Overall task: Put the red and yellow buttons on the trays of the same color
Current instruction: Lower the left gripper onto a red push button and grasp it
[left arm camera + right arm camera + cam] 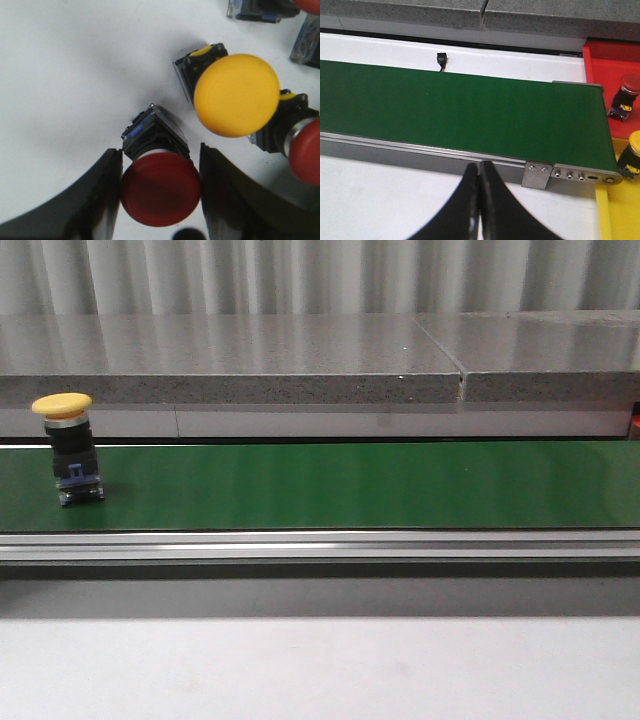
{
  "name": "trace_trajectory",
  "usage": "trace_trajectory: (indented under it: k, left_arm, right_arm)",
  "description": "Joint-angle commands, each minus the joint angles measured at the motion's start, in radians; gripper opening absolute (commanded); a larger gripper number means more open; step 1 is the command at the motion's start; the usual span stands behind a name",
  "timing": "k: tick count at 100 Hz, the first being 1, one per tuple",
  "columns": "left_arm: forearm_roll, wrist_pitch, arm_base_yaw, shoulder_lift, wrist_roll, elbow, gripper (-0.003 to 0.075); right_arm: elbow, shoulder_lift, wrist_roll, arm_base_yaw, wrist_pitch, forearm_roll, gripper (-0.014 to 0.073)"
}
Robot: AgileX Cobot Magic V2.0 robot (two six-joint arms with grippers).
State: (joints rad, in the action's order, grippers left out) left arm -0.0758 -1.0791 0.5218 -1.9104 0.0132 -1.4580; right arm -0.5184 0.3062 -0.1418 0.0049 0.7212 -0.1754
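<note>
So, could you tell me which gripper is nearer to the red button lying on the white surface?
Left. The left gripper straddles the red button, fingers either side. The right gripper hangs shut near the green conveyor belt.

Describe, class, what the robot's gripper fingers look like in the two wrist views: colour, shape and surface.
Both grippers, left gripper and right gripper, have matte black fingers that curve and taper toward the tips. No cables, markings or sleeves show; the arms themselves are out of view.

Green belt [350, 485] bare except yellow button [66, 445] at far left. Left gripper [160, 187] straddles red button [159, 187]; yellow-capped button [236, 95] crowds just beside.
</note>
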Motion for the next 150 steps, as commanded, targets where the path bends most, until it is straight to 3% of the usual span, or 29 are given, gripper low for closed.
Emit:
trace_trajectory:
  k: [1, 46, 81, 104, 113, 128, 133, 150]
  left_arm:
    - [-0.015, 0.006, -0.003, 0.105, 0.006, -0.024, 0.0185]
    - [0.012, -0.099, -0.152, 0.313, 0.031, -0.036, 0.0185]
    - [-0.007, -0.088, -0.382, 0.262, 0.031, -0.037, 0.0185]
    - [-0.007, -0.093, -0.407, 0.204, 0.031, -0.037, 0.019]
    - [-0.009, -0.093, -0.407, 0.202, 0.034, -0.037, 0.0246]
    - [-0.079, -0.081, -0.407, 0.209, 0.073, -0.05, 0.0519]
    - [-0.093, -0.062, -0.411, 0.225, 0.078, -0.051, 0.0575]
    - [-0.093, -0.009, -0.45, 0.31, 0.084, -0.051, 0.0535]
  right_arm:
    - [-0.024, 0.009, -0.008, 0.003, -0.074, -0.001, -0.0072]
    - [-0.024, 0.009, -0.008, 0.003, -0.074, -0.001, -0.0072]
    - [-0.024, 0.009, -0.008, 0.003, -0.074, -0.001, -0.0072]
    - [-0.024, 0.009, -0.008, 0.003, -0.074, -0.001, -0.0072]
    - [-0.024, 0.009, -0.008, 0.003, -0.074, -0.001, -0.0072]
    - [-0.024, 0.009, -0.008, 0.003, -0.074, -0.001, -0.0072]
    - [-0.024, 0.009, -0.008, 0.003, -0.074, -0.001, -0.0072]
    - [-0.024, 0.009, -0.008, 0.003, -0.074, -0.001, -0.0072]
